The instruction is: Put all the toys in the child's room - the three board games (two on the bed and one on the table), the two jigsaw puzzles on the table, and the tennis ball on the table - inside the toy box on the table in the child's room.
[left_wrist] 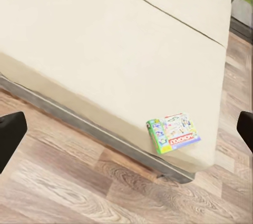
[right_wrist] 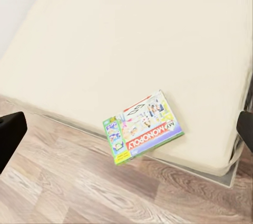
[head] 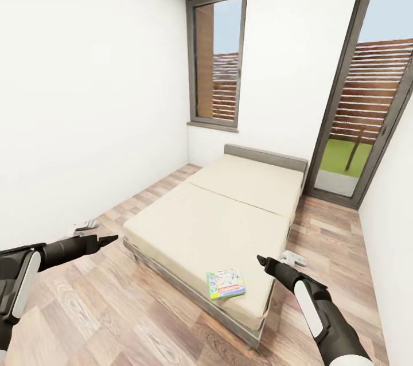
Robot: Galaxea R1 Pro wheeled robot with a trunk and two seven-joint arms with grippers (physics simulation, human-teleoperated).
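Observation:
One board game [head: 225, 284], a flat green, white and red box lettered "MONOPOLY", lies on the beige bed [head: 212, 222] near its nearest corner, close to the mattress edge. My left gripper [head: 109, 238] hovers open over the floor, left of the bed. On the other side, my right gripper [head: 261, 261] hangs open just right of the game and slightly above it, holding nothing. The left wrist view looks down on the game [left_wrist: 173, 132] on the bed [left_wrist: 105, 39], between dark fingertips [left_wrist: 10, 134]. The right wrist view has the game [right_wrist: 143, 127] nearer, with fingertips [right_wrist: 10, 132] far apart.
The bed fills the middle of a narrow white-walled room with a wood-plank floor [head: 115, 320]. A tall grey-framed window [head: 217, 56] is at the back and a glass door [head: 367, 102] at the right. Small white parts of my grippers show beside the bed.

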